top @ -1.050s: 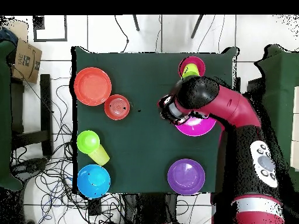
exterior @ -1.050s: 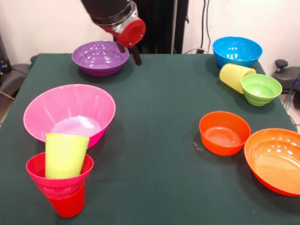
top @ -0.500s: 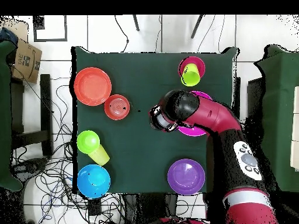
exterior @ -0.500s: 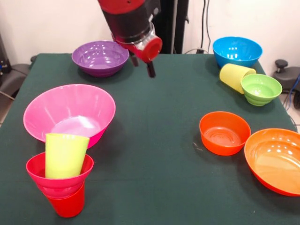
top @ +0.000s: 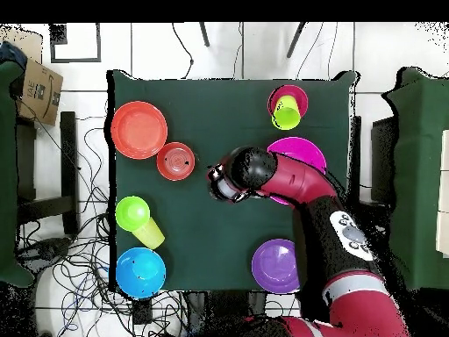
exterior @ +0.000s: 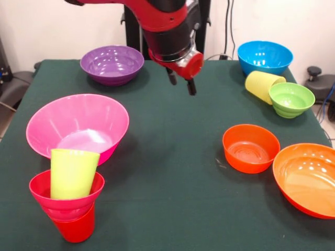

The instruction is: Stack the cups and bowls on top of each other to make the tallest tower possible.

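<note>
The tower stands at the near left corner: a red cup (exterior: 76, 229) at the bottom, a small magenta bowl (exterior: 65, 200) on it, and a lime green cup (exterior: 73, 172) leaning in that bowl; from above it shows as the tower (top: 287, 105). My gripper (exterior: 182, 83) hangs open and empty above the middle of the table, apart from every cup and bowl. From above the gripper (top: 214, 182) lies between the small orange bowl (top: 176, 161) and the large pink bowl (top: 303, 147). A pale yellow cup (exterior: 263, 84) lies on its side against the ribbed green bowl (exterior: 291, 98).
The large pink bowl (exterior: 78, 128) sits just behind the tower. A purple bowl (exterior: 111, 64) is far left and a blue bowl (exterior: 264, 56) far right. The small orange bowl (exterior: 250, 147) and a large orange bowl (exterior: 309, 178) stand at the near right.
The arm has swung the gripper from near the large pink bowl rightward and down toward the table's middle. No cup or bowl has moved.
</note>
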Tool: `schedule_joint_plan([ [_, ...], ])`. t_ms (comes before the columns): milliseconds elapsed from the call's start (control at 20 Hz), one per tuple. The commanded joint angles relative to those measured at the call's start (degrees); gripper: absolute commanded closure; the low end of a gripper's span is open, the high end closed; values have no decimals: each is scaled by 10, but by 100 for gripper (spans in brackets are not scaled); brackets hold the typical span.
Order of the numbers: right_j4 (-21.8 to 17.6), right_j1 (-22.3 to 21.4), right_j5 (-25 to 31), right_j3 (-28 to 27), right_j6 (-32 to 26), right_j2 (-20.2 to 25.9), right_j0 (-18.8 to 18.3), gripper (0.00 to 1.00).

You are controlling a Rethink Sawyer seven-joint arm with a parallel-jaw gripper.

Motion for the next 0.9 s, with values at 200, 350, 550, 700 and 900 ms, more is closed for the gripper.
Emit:
schedule_joint_plan([
  [200,28,39,-100,66,-10,91,-6,0],
  [350,32,48,-124,70,-5,104,-9,0],
  [550,31,58,-173,79,6,119,-14,0],
  [700,30,65,-195,81,15,126,-14,0],
  [900,23,74,-221,76,25,124,-8,0],
])
